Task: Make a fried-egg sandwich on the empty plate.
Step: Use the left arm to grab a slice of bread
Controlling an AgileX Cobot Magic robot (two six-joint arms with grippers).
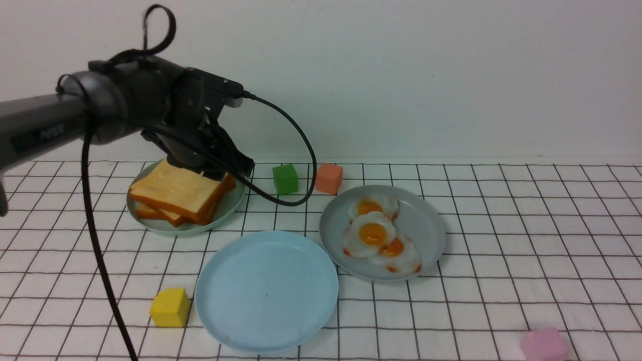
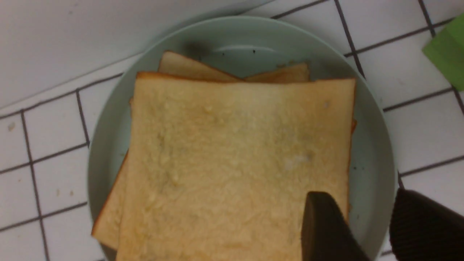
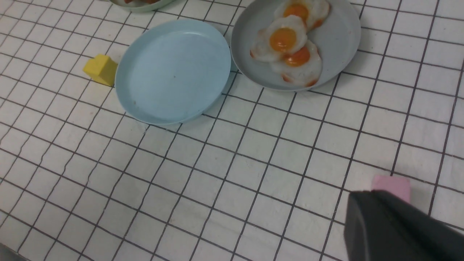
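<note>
Hovering just over the toast (image 2: 232,163) stacked on the green plate (image 2: 108,145), the left hand (image 2: 359,206) is seen with its fingers parted, one above the top slice's corner, the other past its edge over the rim; nothing is gripped. The right hand (image 3: 398,224) is closed, and nothing is seen in it. No sandwich is built yet. The blue plate (image 1: 266,291) lies bare, nearer the robot than the left hand and to its right. The eggs (image 1: 373,233) are found further right. The toast is judged light, stiff and slightly slick, and is best pinched across its crust edge.
</note>
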